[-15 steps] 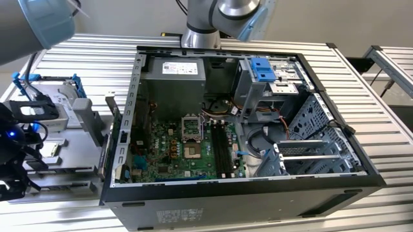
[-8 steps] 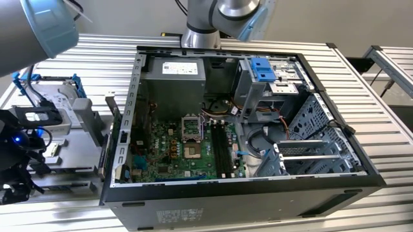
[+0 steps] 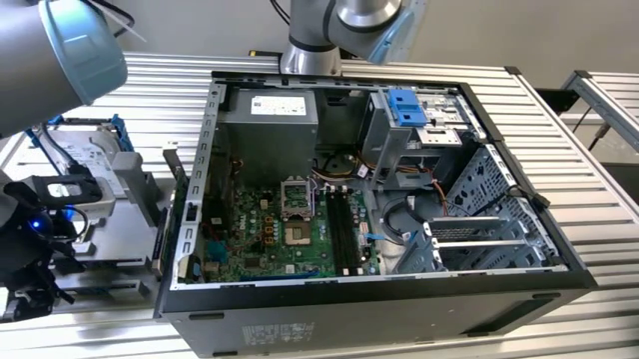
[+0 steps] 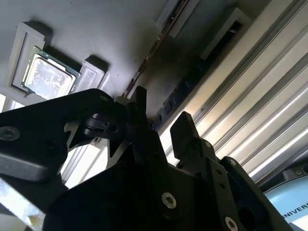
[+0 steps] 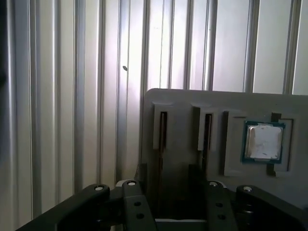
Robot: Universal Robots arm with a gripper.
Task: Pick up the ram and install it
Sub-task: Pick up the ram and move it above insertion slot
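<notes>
The ram (image 5: 162,129) is a thin dark stick standing on edge in a slot of a grey holder (image 5: 183,101). A second stick (image 5: 207,129) stands in the slot beside it. My gripper (image 5: 167,175) hangs open just over the holder's near edge. Its fingers (image 5: 140,174) straddle the line of the first stick and touch nothing. In the second wrist view the ram (image 4: 159,45) shows as a thin edge running toward my open gripper (image 4: 162,120). In the exterior view the arm's dark wrist (image 3: 35,239) is at the left, over the holder (image 3: 120,217), outside the computer case (image 3: 399,299).
A small square silver chip (image 5: 263,141) sits in a recess of the holder beside the slots. A hard drive in a blue bracket (image 3: 85,149) lies behind the holder. The open case holds the green motherboard (image 3: 260,232) with long black slots (image 3: 343,224). Ribbed metal table (image 3: 599,187) all around.
</notes>
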